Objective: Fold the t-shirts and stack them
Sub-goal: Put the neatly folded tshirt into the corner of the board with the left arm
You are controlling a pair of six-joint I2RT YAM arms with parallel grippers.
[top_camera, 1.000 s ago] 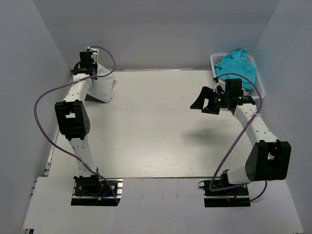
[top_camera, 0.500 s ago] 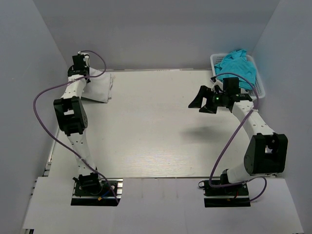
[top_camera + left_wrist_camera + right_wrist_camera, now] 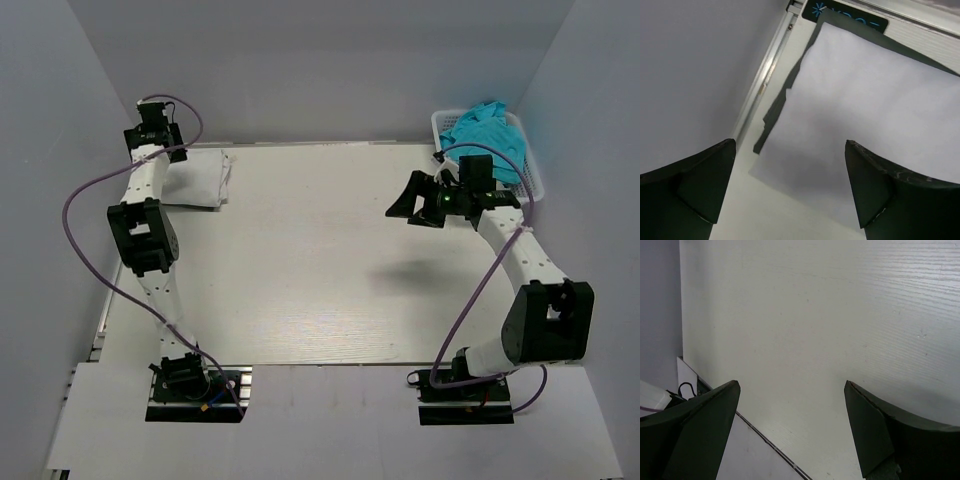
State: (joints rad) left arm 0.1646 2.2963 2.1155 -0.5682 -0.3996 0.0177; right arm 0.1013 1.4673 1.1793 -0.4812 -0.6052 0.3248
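A folded white t-shirt (image 3: pixel 200 178) lies flat at the table's far left corner; in the left wrist view the same white t-shirt (image 3: pixel 865 110) fills the upper right. My left gripper (image 3: pixel 152 133) hovers above the shirt's back left edge. The left gripper (image 3: pixel 790 145) is open and holds nothing. Teal t-shirts (image 3: pixel 485 135) are heaped in the white basket (image 3: pixel 532 178) at the far right. My right gripper (image 3: pixel 412 210) hangs open above bare table just left of the basket, and the right gripper (image 3: pixel 790 385) has nothing between its fingers.
Grey walls close in the table on the left, back and right. The left wall (image 3: pixel 695 75) stands right beside the left gripper. A metal rail (image 3: pixel 762 80) runs along the table's left edge. Purple cables loop from both arms.
The left gripper has opened and let go of the white t-shirt, which now lies flat. The left arm has drawn back toward the far left corner. The right arm has barely shifted.
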